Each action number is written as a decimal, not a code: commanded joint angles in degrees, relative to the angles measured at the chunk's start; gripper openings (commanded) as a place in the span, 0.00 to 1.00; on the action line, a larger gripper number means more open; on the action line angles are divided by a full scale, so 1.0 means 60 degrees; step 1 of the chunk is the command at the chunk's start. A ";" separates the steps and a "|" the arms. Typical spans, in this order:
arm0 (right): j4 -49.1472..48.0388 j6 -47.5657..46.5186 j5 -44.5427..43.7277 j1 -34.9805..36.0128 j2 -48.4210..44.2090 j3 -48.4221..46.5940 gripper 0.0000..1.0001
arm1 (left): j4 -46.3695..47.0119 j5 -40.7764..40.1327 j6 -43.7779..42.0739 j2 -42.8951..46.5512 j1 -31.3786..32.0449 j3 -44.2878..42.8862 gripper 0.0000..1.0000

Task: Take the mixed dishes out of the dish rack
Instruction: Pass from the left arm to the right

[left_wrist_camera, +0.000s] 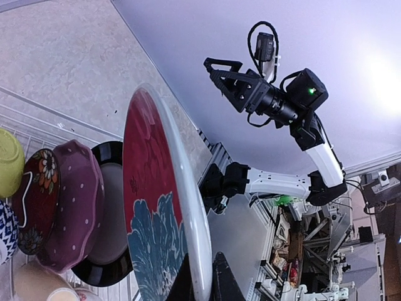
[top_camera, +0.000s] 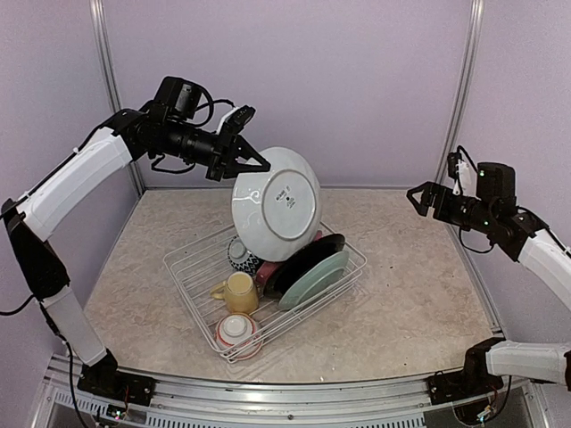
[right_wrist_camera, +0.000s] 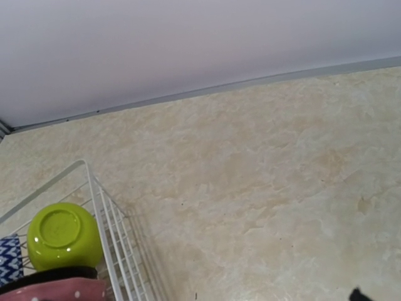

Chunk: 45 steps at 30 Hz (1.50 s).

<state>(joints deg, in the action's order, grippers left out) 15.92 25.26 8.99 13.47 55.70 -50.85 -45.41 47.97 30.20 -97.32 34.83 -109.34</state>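
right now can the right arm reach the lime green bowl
Probably: the right gripper is open and empty, bare table lies between it and the lime green bowl, though the plate in the left gripper hangs nearby.

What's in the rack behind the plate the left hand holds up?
From above, the plate covers part of the rack; blue-patterned bowl peeks out. Right wrist shows a lime bowl there.

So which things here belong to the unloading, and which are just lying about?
Job: dish rack, lifted red plate in left tool, black plate, teal plate, pink dotted plate, yellow mug, lime bowl, blue-patterned bowl, red-white bowl.
Just there: table, back wall.
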 commanded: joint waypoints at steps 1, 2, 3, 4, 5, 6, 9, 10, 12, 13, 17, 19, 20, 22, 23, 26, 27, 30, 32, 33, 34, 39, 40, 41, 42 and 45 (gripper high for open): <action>-0.0039 0.0243 -0.0125 0.0201 0.0338 -0.0353 1.00 | 0.1302 0.0917 0.0249 0.0738 -0.0434 -0.0587 0.00; -0.0001 0.0310 -0.0192 0.0245 0.0453 -0.0432 1.00 | 0.1304 0.0838 0.0019 0.0799 -0.0473 -0.0657 0.00; 0.0076 0.0371 -0.0266 0.0296 0.0578 -0.0512 1.00 | 0.1242 0.0573 -0.0237 0.0867 -0.0486 -0.0800 0.00; 0.0152 0.0463 -0.0354 0.0350 0.0742 -0.0619 1.00 | 0.1092 -0.0029 -0.0577 0.0952 -0.0467 -0.0967 0.00; 0.0222 0.0553 -0.0464 0.0404 0.0967 -0.0750 1.00 | 0.0936 -0.0551 -0.0923 0.0981 -0.0428 -0.1126 0.00; 0.0275 0.0652 -0.0568 0.0466 0.1076 -0.0822 1.00 | 0.0806 -0.1153 -0.1302 0.0998 -0.0374 -0.1266 0.00; 0.0293 0.0959 -0.0750 0.0692 0.1640 -0.1176 1.00 | 0.0727 -0.3106 -0.2363 0.0950 -0.0103 -0.1469 0.00; 0.0263 0.1047 -0.0762 0.0773 0.1812 -0.1290 1.00 | 0.0735 -0.3813 -0.2718 0.0900 -0.0003 -0.1529 0.00; 0.0235 0.1256 -0.0862 0.0961 0.2160 -0.1559 1.00 | 0.0747 -0.5276 -0.3422 0.0650 0.0399 -0.1722 0.00; 0.0240 0.1377 -0.0881 0.1052 0.2338 -0.1707 1.00 | 0.0781 -0.5944 -0.3782 0.0486 0.0599 -0.1808 0.00; 0.0052 0.2127 -0.0676 0.1280 0.2987 -0.2228 1.00 | 0.1924 -0.8105 -0.6190 0.0047 0.1678 -0.1264 0.00; -0.0121 0.2626 -0.0353 0.1295 0.3218 -0.2443 1.00 | 0.2787 -0.8722 -0.6976 -0.0022 0.1943 -0.0696 0.00; -0.0211 0.2801 -0.0167 0.1299 0.3313 -0.2559 1.00 | 0.3083 -0.8814 -0.7354 -0.0071 0.1988 -0.0510 0.00; -0.0233 0.3063 0.0160 0.1299 0.3521 -0.2895 1.00 | 0.3748 -0.8841 -0.8358 -0.0145 0.2143 -0.0002 0.00; -0.0160 0.3094 0.0327 0.1291 0.3625 -0.3225 1.00 | 0.4113 -0.8911 -0.8905 -0.0147 0.2244 0.0297 0.00; 0.0261 0.3063 0.0844 0.1299 0.4030 -0.4185 1.00 | 0.5290 -0.9544 -1.0627 -0.0183 0.2650 0.1051 0.00; 0.0433 0.3032 0.0987 0.1299 0.4185 -0.4497 1.00 | 0.5538 -0.9717 -1.1020 -0.0254 0.2748 0.1184 0.00; 0.0535 0.3196 0.1553 0.1308 0.4534 -0.5055 1.00 | 0.5749 -0.9840 -1.1702 -0.0514 0.2921 0.1213 0.00; 0.0297 0.3516 0.1914 0.1327 0.4701 -0.5098 1.00 | 0.6023 -1.0031 -1.2257 -0.0724 0.3113 0.1211 0.00; 0.0181 0.3659 0.2053 0.1334 0.4767 -0.5103 1.00 | 0.6155 -1.0169 -1.2527 -0.0823 0.3189 0.1203 0.00; 0.0074 0.3774 0.2135 0.1373 0.4832 -0.5104 1.00 | 0.6273 -1.0299 -1.2772 -0.0958 0.3273 0.1191 0.00; 0.0022 0.4042 0.2009 0.1650 0.5201 -0.5282 1.00 | 0.6835 -1.0689 -1.3613 -0.1638 0.3658 0.1029 0.00; -0.0003 0.4108 0.1959 0.1695 0.5251 -0.5250 1.00 | 0.6931 -1.0734 -1.3757 -0.1718 0.3722 0.1002 0.00; -0.0065 0.4173 0.1936 0.1728 0.5292 -0.5210 0.99 | 0.7016 -1.0763 -1.3881 -0.1817 0.3781 0.0966 0.00; -0.0118 0.4245 0.1922 0.1756 0.5335 -0.5167 0.98 | 0.7081 -1.0807 -1.4041 -0.1902 0.3844 0.0923 0.00; -0.0254 0.4449 0.1896 0.1831 0.5446 -0.4993 0.85 | 0.7470 -1.1096 -1.4682 -0.2224 0.4009 0.0974 0.00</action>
<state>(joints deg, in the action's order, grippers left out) 15.94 49.58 20.18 23.53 87.77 -80.97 -13.76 -14.15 -49.60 -110.17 57.67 -100.14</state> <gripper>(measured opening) 0.902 0.063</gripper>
